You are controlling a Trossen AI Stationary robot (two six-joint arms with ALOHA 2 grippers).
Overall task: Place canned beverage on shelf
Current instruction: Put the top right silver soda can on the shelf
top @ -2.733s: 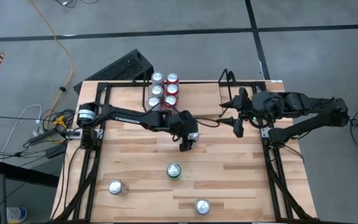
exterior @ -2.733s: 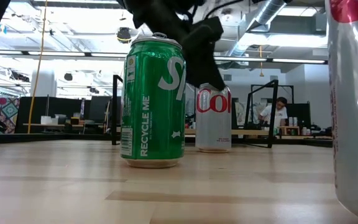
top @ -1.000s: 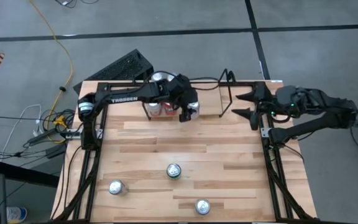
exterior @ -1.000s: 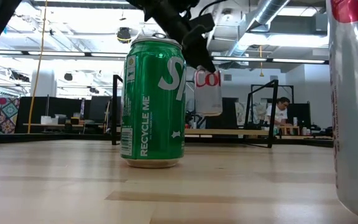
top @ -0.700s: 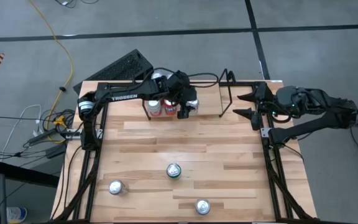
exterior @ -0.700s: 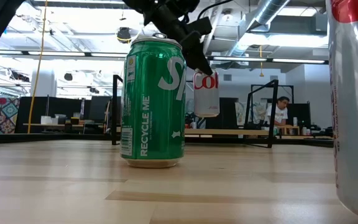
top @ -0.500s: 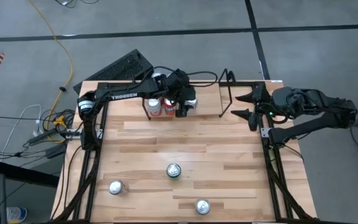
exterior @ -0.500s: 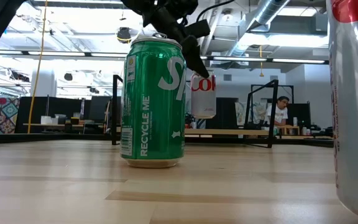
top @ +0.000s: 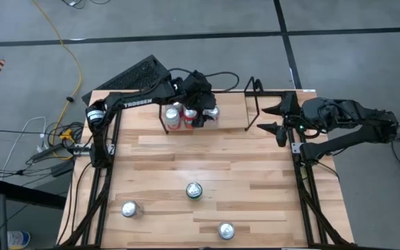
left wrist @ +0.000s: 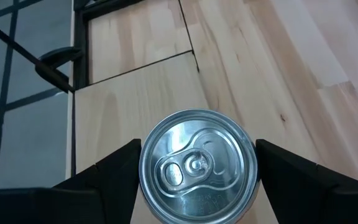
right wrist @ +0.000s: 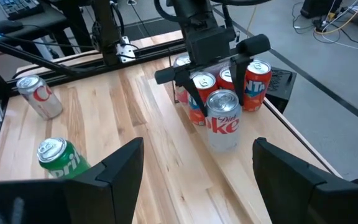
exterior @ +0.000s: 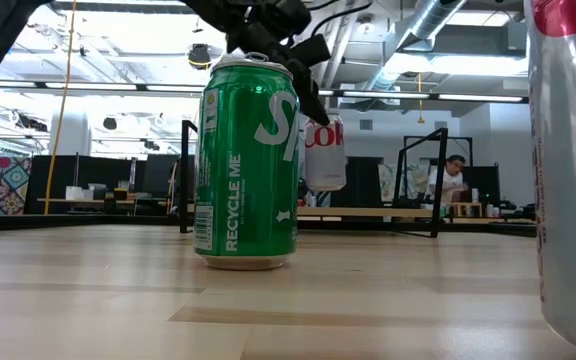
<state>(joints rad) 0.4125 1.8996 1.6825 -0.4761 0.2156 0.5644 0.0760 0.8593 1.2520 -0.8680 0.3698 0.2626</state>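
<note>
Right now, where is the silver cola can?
High view: the silver cola can sits in the left end effector at the shelf, beside the red cans.

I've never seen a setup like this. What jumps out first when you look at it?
The left gripper holds a silver Diet Coke can over the shelf at the table's far edge, beside a cluster of cans already there. A green Sprite can looms close in the low view. The right gripper waits open at the table's right edge.
</note>
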